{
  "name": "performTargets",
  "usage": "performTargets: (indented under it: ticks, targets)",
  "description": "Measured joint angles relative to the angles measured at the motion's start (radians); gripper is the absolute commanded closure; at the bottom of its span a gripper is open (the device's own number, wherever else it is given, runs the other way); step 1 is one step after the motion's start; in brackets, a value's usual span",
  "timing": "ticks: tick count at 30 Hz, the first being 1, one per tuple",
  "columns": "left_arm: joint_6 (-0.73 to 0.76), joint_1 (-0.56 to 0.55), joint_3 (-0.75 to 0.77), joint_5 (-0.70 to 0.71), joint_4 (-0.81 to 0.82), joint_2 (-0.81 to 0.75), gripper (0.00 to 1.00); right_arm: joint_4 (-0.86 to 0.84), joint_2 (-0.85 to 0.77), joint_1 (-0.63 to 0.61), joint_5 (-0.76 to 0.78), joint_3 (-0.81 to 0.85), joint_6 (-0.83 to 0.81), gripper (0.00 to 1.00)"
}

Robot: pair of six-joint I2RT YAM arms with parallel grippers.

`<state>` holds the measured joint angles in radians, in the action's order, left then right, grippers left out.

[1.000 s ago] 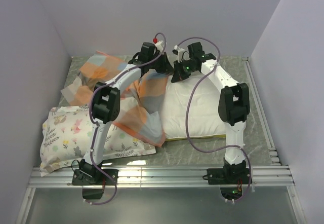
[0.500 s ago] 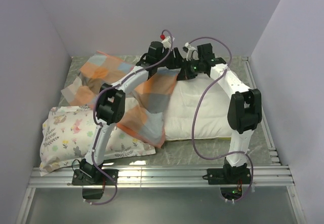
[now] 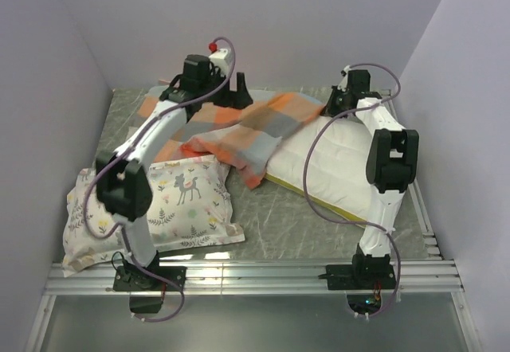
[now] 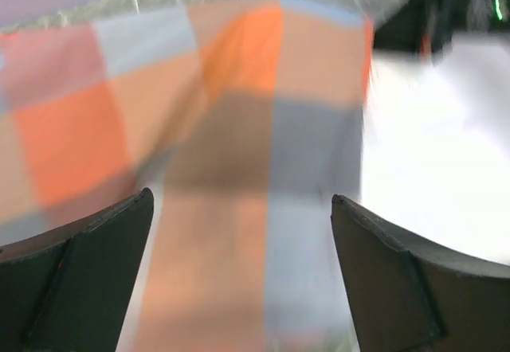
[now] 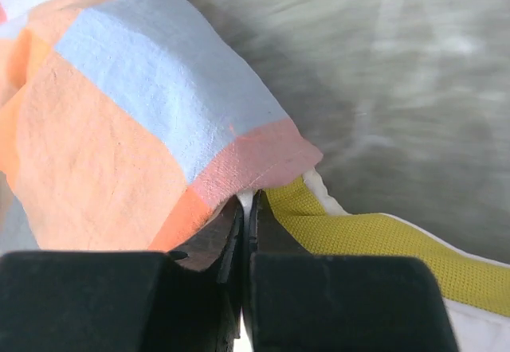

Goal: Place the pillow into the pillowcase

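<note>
Fingers of the left arm [image 3: 241, 97] stand spread wide at about 12 o'clock on the counter [image 3: 279, 224] and grip nothing, with blurred checked cloth below them in the left wrist view; the right fingers [image 5: 245, 213] are pressed tight together at about 1 o'clock, just where the hem of the pillowcase [image 3: 255, 125] meets the yellow band of the pillow [image 3: 339, 165]; a sliver of white shows at their tips, and I cannot tell which of the two cloths they pinch; nearest, at 8 o'clock, lies a white pillow printed with flowers and deer [image 3: 167, 205]; beyond it, at 3 o'clock, the pillow lies slanted, with its yellow edge toward the middle of the counter; farthest, the pillowcase stretches from 10 o'clock across to 1 o'clock, draped over the pillow's far left end and touching the printed pillow's far edge.
</note>
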<state>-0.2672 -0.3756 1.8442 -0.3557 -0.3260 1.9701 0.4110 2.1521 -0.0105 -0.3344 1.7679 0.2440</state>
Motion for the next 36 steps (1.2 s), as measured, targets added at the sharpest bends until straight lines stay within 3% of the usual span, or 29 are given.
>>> performTargets:
  ticks: [2, 3, 6, 9, 11, 15, 20, 21, 26, 29, 31, 32, 34, 35, 36]
  targets:
    - [0.058, 0.001, -0.134, 0.006, -0.024, -0.146, 0.05, -0.002, 0.000, 0.019, 0.012, 0.002, 0.010, 0.80]
    - [0.089, -0.006, -0.190, 0.007, -0.039, -0.210, 0.09, 0.003, 0.000, 0.028, 0.009, 0.008, 0.010, 0.61]
    - [0.185, -0.047, -0.307, 0.015, -0.080, -0.344, 0.13, 0.066, -0.003, 0.042, -0.018, 0.047, -0.034, 0.31]
    - [0.254, -0.092, -0.425, 0.022, -0.108, -0.417, 0.19, 0.147, -0.052, 0.039, -0.060, 0.045, -0.129, 0.14]
    - [0.285, -0.113, -0.513, 0.023, -0.118, -0.444, 0.17, 0.180, -0.139, 0.027, -0.074, -0.037, -0.208, 0.13]
    - [0.303, -0.117, -0.691, 0.021, -0.111, -0.473, 0.01, 0.247, -0.416, -0.056, -0.058, -0.286, -0.381, 0.13]
    - [0.235, -0.076, -0.793, -0.016, -0.076, -0.518, 0.01, 0.201, -0.716, -0.332, 0.041, -0.571, -0.543, 0.09]
    - [0.225, -0.069, -0.794, -0.019, -0.069, -0.528, 0.01, 0.177, -0.750, -0.397, 0.067, -0.622, -0.565, 0.03]
    - [0.221, -0.065, -0.817, -0.018, 0.006, -0.594, 0.01, 0.092, -0.709, -0.544, 0.251, -0.742, -0.612, 0.01]
    - [0.224, -0.067, -0.851, 0.003, 0.034, -0.618, 0.01, 0.044, -0.600, -0.562, 0.355, -0.747, -0.613, 0.01]
    - [0.227, -0.068, -0.874, 0.016, 0.050, -0.619, 0.01, 0.020, -0.543, -0.564, 0.399, -0.746, -0.613, 0.08]
    - [0.228, -0.069, -0.885, 0.022, 0.056, -0.619, 0.01, 0.007, -0.518, -0.564, 0.414, -0.745, -0.616, 0.25]
    - [0.247, -0.075, -0.917, 0.036, 0.079, -0.621, 0.01, -0.008, -0.477, -0.565, 0.439, -0.736, -0.621, 0.46]
    - [0.259, -0.084, -0.935, 0.042, 0.091, -0.624, 0.01, -0.009, -0.462, -0.565, 0.447, -0.726, -0.620, 0.72]
    - [0.276, -0.098, -0.958, 0.050, 0.109, -0.631, 0.01, -0.002, -0.452, -0.562, 0.445, -0.711, -0.621, 0.89]
